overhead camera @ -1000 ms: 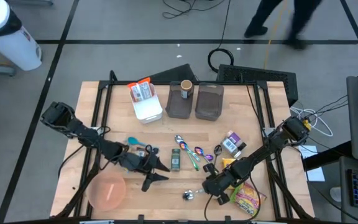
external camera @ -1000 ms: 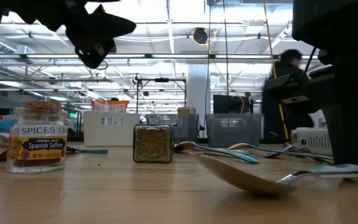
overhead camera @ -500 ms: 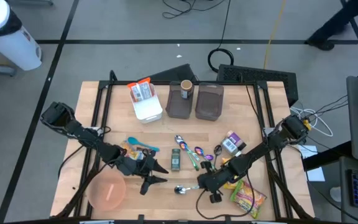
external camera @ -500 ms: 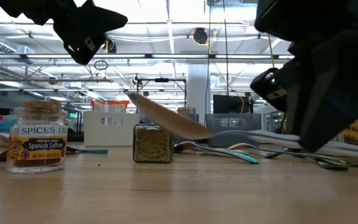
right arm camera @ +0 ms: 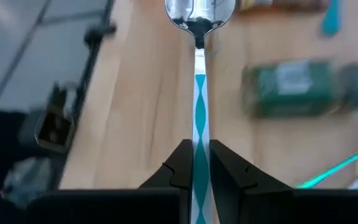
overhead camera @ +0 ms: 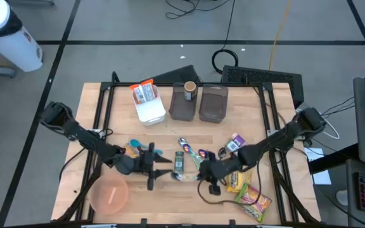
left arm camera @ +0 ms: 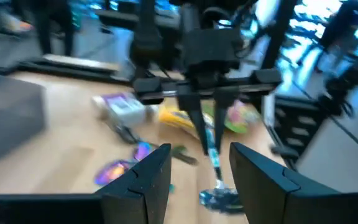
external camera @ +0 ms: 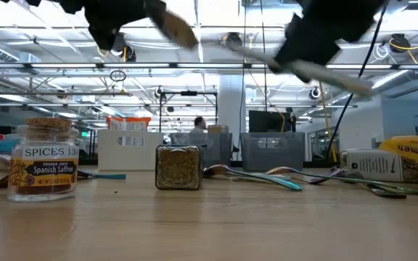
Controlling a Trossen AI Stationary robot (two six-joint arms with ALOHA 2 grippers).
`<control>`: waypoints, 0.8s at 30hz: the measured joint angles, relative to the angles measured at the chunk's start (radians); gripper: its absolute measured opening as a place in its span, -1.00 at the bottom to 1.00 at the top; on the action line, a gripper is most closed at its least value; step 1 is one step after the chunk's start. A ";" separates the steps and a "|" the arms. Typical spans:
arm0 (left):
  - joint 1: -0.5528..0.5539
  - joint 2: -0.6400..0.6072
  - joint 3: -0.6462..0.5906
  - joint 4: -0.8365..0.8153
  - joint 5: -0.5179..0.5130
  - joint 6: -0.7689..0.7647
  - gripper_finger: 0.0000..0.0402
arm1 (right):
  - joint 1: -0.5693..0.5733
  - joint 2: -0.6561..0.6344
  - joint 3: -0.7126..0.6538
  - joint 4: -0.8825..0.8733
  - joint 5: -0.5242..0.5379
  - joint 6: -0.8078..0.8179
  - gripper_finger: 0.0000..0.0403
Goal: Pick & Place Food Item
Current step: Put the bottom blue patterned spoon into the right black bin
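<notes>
We see the right gripper [overhead camera: 203,172] clamped on a spoon [right arm camera: 197,74], its jaws closed tight on the teal-and-white patterned handle, as the right wrist view shows. A second ago the spoon lay flat on the surface near the front edge, with its bowl resting on the wood in the low view; half a second ago it was already tilted up off the wood. Now it is carried high, well clear of the surface, and the low view shows the handle [external camera: 296,61] slanting near the top of the picture. The right gripper has also travelled leftward and away from the front edge, so that it now sits beside the green spice jar [overhead camera: 178,163] in the middle of the surface.

The left gripper [overhead camera: 160,175] faces it from the other side, jaws parted with nothing between them. It has risen a little since the earlier frames, and in the left wrist view we see the spoon's bowl [left arm camera: 219,196] hanging just beyond its own fingertips.

The pink bowl [overhead camera: 109,194] at the front left, the saffron jar [external camera: 43,159] and the snack packet [overhead camera: 253,197] at the front right lie where they did before.
</notes>
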 joint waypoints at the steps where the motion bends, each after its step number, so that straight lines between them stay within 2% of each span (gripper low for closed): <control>1: 0.002 -0.019 0.000 -0.011 -0.021 0.012 -0.15 | -0.012 -0.021 0.000 -0.004 0.010 -0.002 -0.91; 4: 0.005 -0.090 0.000 -0.054 -0.101 0.045 -0.15 | -0.053 -0.080 0.000 -0.033 0.030 -0.008 -0.91; 7: 0.009 -0.167 0.000 -0.167 -0.223 0.041 -0.15 | -0.086 -0.132 0.000 -0.072 0.080 0.007 -0.91; 11: 0.013 -0.288 0.000 -0.313 -0.431 0.040 -0.15 | -0.140 -0.189 0.001 -0.145 0.181 0.058 -0.91; 15: 0.043 -0.387 0.000 -0.449 -0.576 0.031 -0.15 | -0.217 -0.240 0.001 -0.217 0.285 0.086 -0.91; 20: 0.101 -0.478 0.000 -0.588 -0.595 0.069 -0.15 | -0.342 -0.297 0.001 -0.264 0.316 0.077 -0.91; 24: 0.145 -0.527 0.000 -0.702 -0.595 0.064 -0.15 | -0.443 -0.329 0.001 -0.298 0.386 0.063 -0.91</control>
